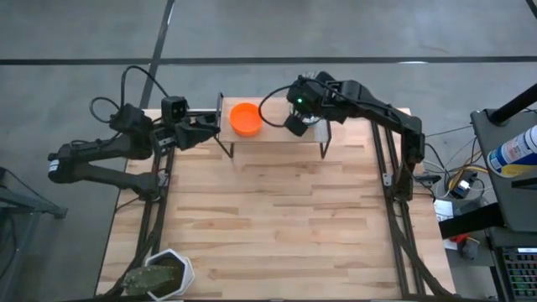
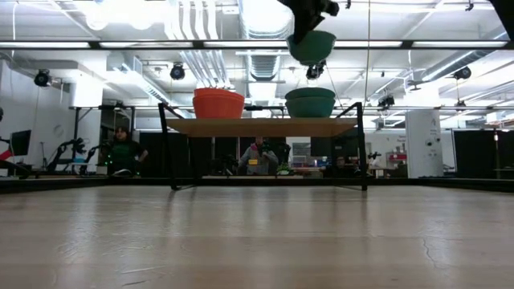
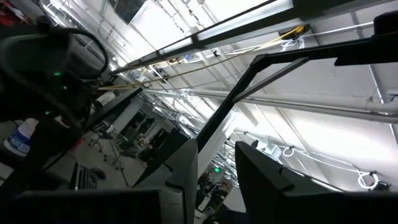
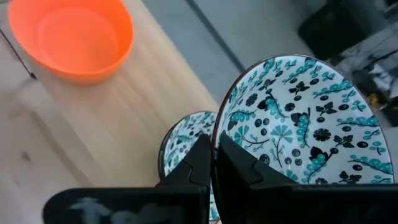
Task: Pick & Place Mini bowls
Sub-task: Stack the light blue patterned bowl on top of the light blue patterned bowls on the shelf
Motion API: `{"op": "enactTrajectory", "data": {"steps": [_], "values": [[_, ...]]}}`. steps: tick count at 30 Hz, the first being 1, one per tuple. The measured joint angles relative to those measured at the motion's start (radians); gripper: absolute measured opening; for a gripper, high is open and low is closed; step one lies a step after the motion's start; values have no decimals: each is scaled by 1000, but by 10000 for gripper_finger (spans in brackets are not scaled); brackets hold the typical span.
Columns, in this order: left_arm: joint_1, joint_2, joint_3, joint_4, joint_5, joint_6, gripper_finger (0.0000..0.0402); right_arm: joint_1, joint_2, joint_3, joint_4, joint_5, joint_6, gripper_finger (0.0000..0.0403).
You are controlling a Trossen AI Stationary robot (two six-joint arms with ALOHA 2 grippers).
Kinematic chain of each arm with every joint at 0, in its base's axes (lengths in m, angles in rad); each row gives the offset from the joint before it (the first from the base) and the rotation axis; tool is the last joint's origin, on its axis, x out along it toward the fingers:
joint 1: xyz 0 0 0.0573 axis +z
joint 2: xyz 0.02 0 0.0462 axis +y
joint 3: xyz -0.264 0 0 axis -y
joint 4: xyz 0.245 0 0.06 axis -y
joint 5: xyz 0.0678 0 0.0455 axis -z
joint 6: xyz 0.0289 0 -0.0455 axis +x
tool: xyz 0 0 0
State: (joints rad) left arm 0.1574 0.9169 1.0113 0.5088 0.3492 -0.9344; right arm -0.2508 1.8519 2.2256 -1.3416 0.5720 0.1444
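Overhead, right claw [image 4: 211, 163] pinching 1 patterned bowl [image 4: 298, 118] by its rim above the shelf [image 4: 93, 118].

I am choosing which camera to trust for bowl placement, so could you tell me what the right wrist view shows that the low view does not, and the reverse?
Only the right wrist view shows the teal-and-black pattern inside the held bowl and the second patterned bowl below it, with the right gripper shut on the held bowl's rim.

Only the low view shows the raised shelf on thin legs, and people in the room behind.

Both show the orange bowl and both patterned bowls.
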Motion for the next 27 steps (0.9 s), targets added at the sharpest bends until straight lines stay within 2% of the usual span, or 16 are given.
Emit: {"op": "enactTrajectory", "data": {"steps": [6,23,27], "values": [[0,5,0,-2,0,0,101,-53,0,-33,45,-112,7,11],[0,5,-1,-1,0,0,101,-84,0,-225,158,-165,-3,11],[0,5,-2,-1,0,0,101,-96,0,-259,173,-215,31,11]]}}
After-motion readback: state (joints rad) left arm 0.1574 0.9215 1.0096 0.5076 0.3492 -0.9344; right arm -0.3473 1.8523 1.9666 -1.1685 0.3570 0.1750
